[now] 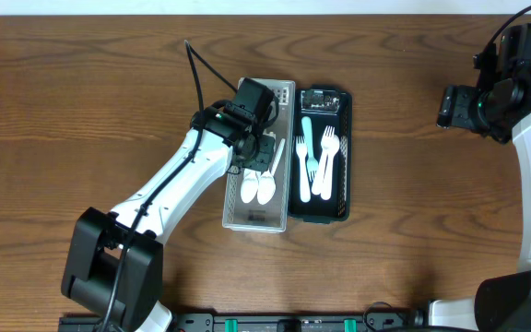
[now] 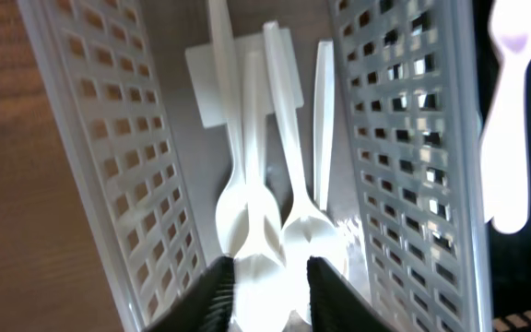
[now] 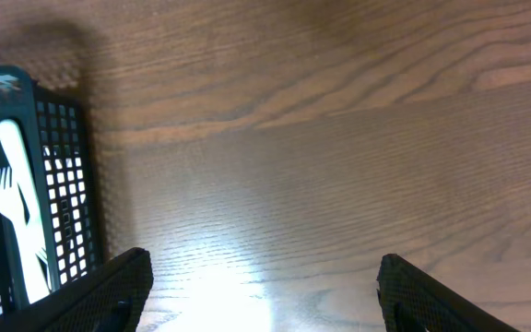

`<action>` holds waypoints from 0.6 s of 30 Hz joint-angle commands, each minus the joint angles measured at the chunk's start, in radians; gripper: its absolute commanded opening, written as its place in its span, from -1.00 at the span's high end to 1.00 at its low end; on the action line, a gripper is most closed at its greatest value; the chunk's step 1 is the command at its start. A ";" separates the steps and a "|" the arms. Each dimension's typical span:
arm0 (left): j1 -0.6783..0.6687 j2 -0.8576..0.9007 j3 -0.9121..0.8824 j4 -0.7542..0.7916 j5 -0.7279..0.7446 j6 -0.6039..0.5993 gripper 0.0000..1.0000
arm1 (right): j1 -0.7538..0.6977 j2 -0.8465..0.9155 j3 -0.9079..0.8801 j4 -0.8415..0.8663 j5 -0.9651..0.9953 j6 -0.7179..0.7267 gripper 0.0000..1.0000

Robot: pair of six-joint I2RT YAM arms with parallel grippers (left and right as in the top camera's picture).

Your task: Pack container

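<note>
Looking first at the left gripper [image 2: 265,290], we see its two dark fingers [image 2: 218,295] standing slightly apart, released rather than clenched. The bowls of two white spoons [image 2: 252,226] lie in and just beyond the gap. We cannot tell whether either finger touches a bowl. The spoons rest side by side on the floor of the pale perforated container [image 2: 109,157], with their handles running away from the fingers. A third thin white handle [image 2: 323,120] lies just beside them, toward the right wall.

From overhead, we find this gripper low over the middle of the pale container, and the white left arm [image 1: 178,175] reaches in from the near left corner of the wooden table [image 1: 431,240].

Touching the pale container's right side is the black container [image 1: 346,157]. It holds white forks [image 1: 328,161] and a teal utensil [image 1: 307,138], all laid lengthwise.

The right gripper [image 3: 264,290] is spread wide and grasps nothing. In its wrist view we see only bare wood between its fingers, with the black container off to one side. From overhead it sits well apart from both containers, near the table's far right edge.
</note>
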 commanded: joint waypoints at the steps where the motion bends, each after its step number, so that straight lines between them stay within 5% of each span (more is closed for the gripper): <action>1: -0.001 -0.004 0.002 0.007 -0.019 0.032 0.32 | 0.003 0.005 -0.006 0.002 -0.007 -0.016 -0.63; 6: -0.001 -0.051 0.023 0.004 -0.026 0.076 0.29 | 0.014 0.005 -0.006 0.037 -0.006 -0.017 -0.65; 10: 0.010 -0.133 0.033 0.056 -0.195 0.092 0.12 | 0.061 0.005 -0.006 0.142 -0.006 -0.019 -0.88; 11: 0.021 -0.152 0.033 0.078 -0.227 0.105 -0.13 | 0.080 0.005 -0.006 0.171 -0.003 -0.019 -0.93; 13: 0.062 -0.188 0.033 0.138 -0.270 0.133 -0.96 | 0.123 0.011 -0.006 0.230 0.014 -0.016 -0.99; 18: 0.219 -0.200 0.033 0.267 -0.270 0.155 -0.96 | 0.210 0.067 -0.006 0.383 0.061 -0.017 -0.98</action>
